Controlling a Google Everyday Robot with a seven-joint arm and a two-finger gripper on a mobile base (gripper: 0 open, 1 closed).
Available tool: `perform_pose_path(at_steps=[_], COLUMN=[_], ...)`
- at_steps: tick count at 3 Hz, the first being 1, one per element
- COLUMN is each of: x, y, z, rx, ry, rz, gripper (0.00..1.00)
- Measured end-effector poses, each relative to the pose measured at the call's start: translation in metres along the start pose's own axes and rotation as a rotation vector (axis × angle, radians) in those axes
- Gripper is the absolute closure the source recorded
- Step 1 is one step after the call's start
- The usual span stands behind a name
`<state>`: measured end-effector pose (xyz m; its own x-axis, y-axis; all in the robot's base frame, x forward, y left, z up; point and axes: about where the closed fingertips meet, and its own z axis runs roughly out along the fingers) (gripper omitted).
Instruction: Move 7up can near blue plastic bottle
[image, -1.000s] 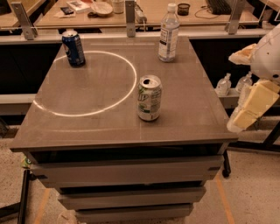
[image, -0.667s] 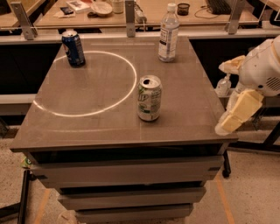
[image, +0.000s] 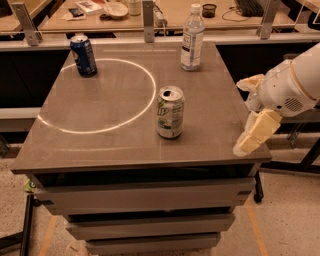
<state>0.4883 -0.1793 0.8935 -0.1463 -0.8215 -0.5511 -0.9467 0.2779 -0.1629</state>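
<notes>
The 7up can (image: 170, 112), white and silver with green markings and an open silver top, stands upright near the middle of the grey table (image: 100, 145). The blue plastic bottle (image: 192, 38), clear with a white cap and pale label, stands upright at the table's far right. My gripper (image: 248, 111) hangs over the table's right edge, to the right of the can and apart from it. Its two pale fingers (image: 256, 132) are spread open and hold nothing.
A dark blue soda can (image: 83, 55) stands at the far left of the table. A white ring of light (image: 100, 95) lies on the tabletop left of the 7up can. A cluttered bench (image: 150, 12) with metal posts runs behind the table.
My gripper and arm have moved left, from beyond the table's right side to over its right edge. The cans and the bottle have not moved.
</notes>
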Motion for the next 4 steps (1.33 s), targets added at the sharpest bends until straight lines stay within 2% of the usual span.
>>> perform_pose_path(at_steps=[1, 2, 3, 4], x=[-0.003, -0.017, -0.047, -0.073], y=[0.001, -0.001, -0.005, -0.010], z=[0.001, 0.010, 0.033, 0.057], rx=[-0.012, -0.016, -0.022, -0.052], ry=[-0.017, -0.091, -0.230, -0.322], rz=[0.013, 0.019, 0.026, 0.003], gripper=[0.00, 0.00, 0.00, 0.00])
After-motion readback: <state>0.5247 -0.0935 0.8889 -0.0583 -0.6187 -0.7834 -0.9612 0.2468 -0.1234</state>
